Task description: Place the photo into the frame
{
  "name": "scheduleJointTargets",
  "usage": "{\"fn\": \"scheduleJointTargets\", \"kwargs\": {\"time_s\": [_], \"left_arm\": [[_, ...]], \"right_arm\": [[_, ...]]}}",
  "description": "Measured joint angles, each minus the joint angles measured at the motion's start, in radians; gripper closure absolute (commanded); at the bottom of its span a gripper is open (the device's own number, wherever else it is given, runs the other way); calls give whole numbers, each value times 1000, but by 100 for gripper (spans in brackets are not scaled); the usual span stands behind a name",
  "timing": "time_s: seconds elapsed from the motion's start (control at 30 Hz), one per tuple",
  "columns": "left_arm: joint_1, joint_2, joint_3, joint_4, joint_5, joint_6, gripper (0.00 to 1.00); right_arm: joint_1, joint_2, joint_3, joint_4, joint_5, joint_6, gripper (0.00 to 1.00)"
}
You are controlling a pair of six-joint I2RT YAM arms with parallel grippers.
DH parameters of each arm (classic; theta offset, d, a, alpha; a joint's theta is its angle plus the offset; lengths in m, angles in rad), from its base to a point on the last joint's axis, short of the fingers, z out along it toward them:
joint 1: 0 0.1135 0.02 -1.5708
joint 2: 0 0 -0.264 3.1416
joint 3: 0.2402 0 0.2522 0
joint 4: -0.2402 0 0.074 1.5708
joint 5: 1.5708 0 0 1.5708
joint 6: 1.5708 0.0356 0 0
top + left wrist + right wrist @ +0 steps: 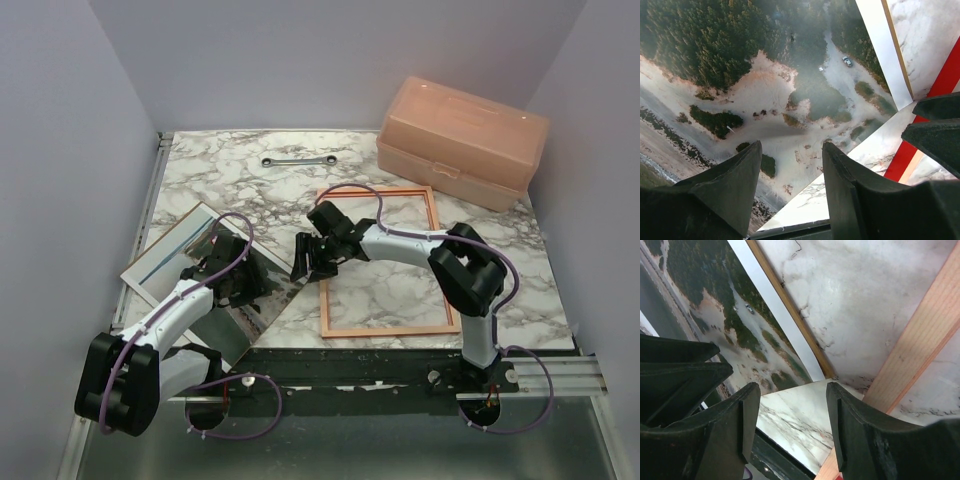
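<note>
The photo (170, 255) lies on the left part of the marble tabletop (230, 170), turned at an angle, with its white edge and a thin blue line showing near its far-left side; it is outside the frame (390, 331); the frame lies flat right of centre, pale wood face up, enclosing only bare marble; the left pincer (250, 285) is over the right part of the photo; the right pincer (308, 262) is just beside the frame's left rail, close to the left pincer; in the left wrist view the left pincer (792, 150) is released, fingers spread with nothing between them, above the photo (765, 90), which shows dark trees and pale sand; a red strip of the frame (945, 80) shows at the right of that view; in the right wrist view the right pincer (792, 390) is likewise released and grasps nothing; there the photo (715, 315) is to the left and a wood rail of the frame (920, 350) runs to the right; a pink plastic box (465, 140) stands at the far right; a wrench (298, 160) lies at the far centre.
</note>
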Motion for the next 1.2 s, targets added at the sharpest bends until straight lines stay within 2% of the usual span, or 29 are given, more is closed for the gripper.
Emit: {"fn": "scheduleJointTargets", "kwargs": {"time_s": [0.27, 0.57, 0.77, 1.2], "left_arm": [[0, 5, 0, 6, 6, 0, 47], [0, 10, 0, 11, 8, 1, 48], [0, 11, 0, 14, 8, 3, 48], [-2, 13, 0, 16, 8, 4, 48]], "right_arm": [[0, 31, 36, -11, 8, 0, 46], [0, 49, 57, -20, 8, 0, 45], [-2, 63, 64, -20, 8, 0, 41], [-2, 62, 52, 5, 6, 3, 42]]}}
